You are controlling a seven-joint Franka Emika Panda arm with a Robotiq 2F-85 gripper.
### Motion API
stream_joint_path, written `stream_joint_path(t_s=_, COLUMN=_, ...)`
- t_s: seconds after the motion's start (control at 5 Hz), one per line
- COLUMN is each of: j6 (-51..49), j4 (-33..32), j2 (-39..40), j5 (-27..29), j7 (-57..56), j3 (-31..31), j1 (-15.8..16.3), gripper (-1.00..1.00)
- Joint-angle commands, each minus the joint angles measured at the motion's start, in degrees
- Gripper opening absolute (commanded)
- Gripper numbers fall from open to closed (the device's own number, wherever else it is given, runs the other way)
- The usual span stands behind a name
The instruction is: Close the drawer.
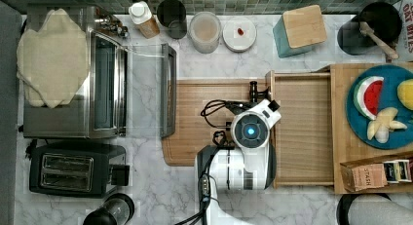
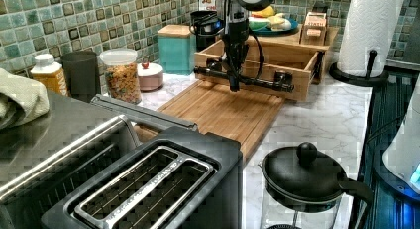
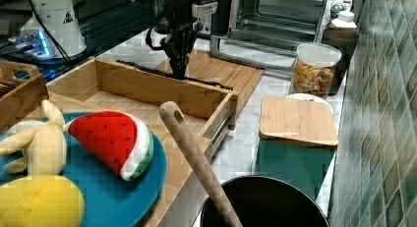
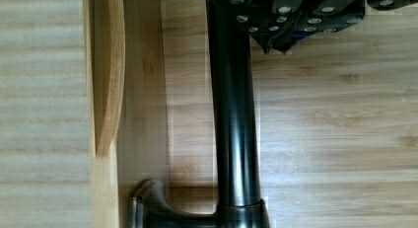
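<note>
Right — my gripper (image 2: 234,85) sits at the drawer (image 1: 303,132) handle (image 2: 257,82), fingers nearly closed. Risk: off-centre push skews drawer — it binds on the box (image 1: 341,127).

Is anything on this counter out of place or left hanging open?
Yes. The drawer is pulled far out of its wooden box, with the gripper at its dark handle. The toaster oven's glass door also hangs open. Nothing looks spilled or broken.

We see a kitchen: a marble counter (image 1: 234,59) and green tiled backsplash (image 2: 74,21) behind the gripper (image 2: 234,85), with toaster (image 2: 148,189) and toaster oven (image 1: 92,79) nearby.
</note>
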Motion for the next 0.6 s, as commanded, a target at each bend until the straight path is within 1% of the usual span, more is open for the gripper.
stream_joint_path(t_s=0.2, j6=-3.4, j4=16.8, j2=4.6, j5=0.8, j7=-12.8, j3=-10.4, j1=-9.6, gripper=-1.0)
stream_joint_path(t_s=0.4, j6=-6.7, j4=21.1, j2=5.8, j5=-2.3, j7=-10.2, j3=-12.6, j1=-10.8, gripper=-1.0)
stream_joint_path(t_s=0.6, j6=-2.3, j4=22.6, j2=8.6, j5=-2.8, j7=-10.9, j3=-14.1, j1=-13.1, gripper=-1.0)
